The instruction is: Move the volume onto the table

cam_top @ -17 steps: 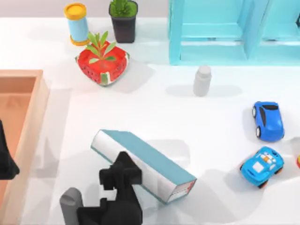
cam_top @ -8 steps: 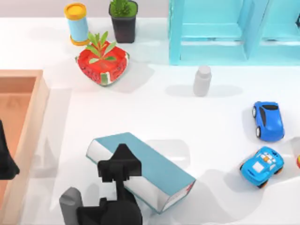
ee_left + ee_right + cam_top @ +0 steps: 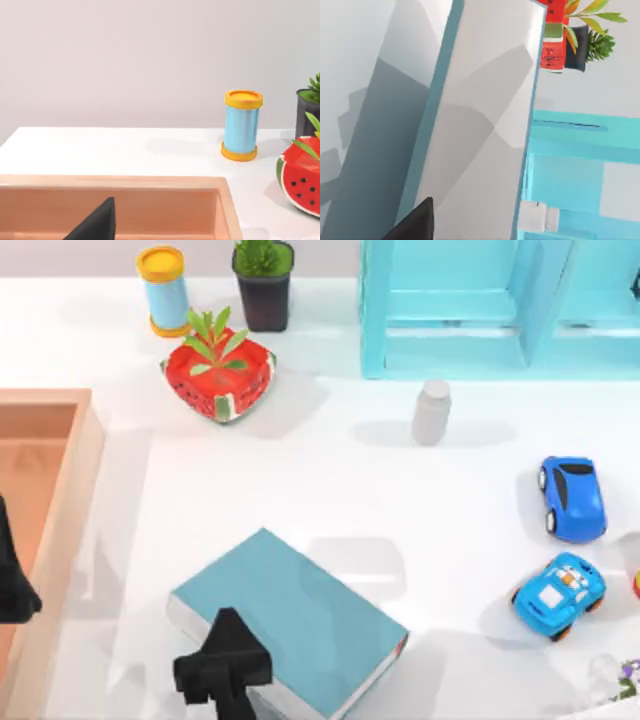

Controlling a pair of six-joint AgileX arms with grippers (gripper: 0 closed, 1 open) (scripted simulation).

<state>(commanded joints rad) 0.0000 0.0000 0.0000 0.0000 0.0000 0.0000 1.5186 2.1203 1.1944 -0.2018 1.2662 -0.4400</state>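
Observation:
The volume, a thick teal-blue book, is still tipping down toward the white table with its cover turning up, at the lower middle-left. My right gripper sits at the book's near left edge, partly over it, with its fingers apart and nothing between them. The right wrist view looks closely along the volume's white page edges, with one dark fingertip in the corner. My left gripper is parked at the far left over the wooden tray, and one of its fingertips shows in the left wrist view.
A wooden tray lines the left side. At the back stand a watermelon planter, a blue-and-yellow cylinder, a dark plant pot and a turquoise shelf unit. A grey bottle and two blue toy cars are to the right.
The volume has tipped from standing on its edge most of the way toward flat, and is still coming down. My right gripper has let it go and drawn back toward the near edge.

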